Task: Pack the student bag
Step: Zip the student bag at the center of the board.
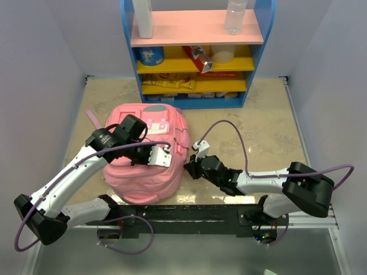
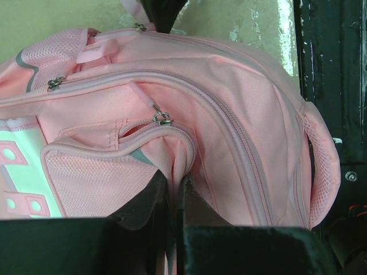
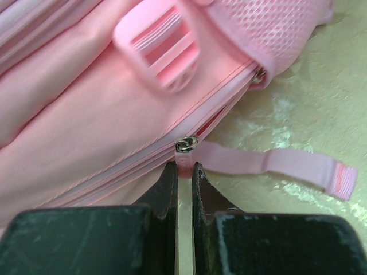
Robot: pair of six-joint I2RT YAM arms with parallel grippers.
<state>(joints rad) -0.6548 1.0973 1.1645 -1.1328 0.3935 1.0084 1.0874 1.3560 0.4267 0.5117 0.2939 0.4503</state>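
Note:
The student bag [image 1: 150, 163], a soft pink backpack with white patches, lies on the table in front of the shelf. My left gripper [image 1: 153, 156] sits on top of it, shut on a pinched fold of pink fabric at the front pocket's corner [image 2: 175, 172]. My right gripper [image 1: 191, 168] is at the bag's right side, shut on the pink zip pull tab [image 3: 183, 164] just below the metal slider [image 3: 186, 144]. The zip there shows a short open gap [image 3: 229, 103]. A pink strap [image 3: 275, 166] lies on the table beside it.
A blue and yellow shelf unit [image 1: 198, 51] stands at the back with a bottle [image 1: 235, 16], a white container [image 1: 144, 17], a blue tub [image 1: 151, 55] and snack packets. Grey walls close in both sides. The black arm rail [image 1: 189, 215] runs along the near edge.

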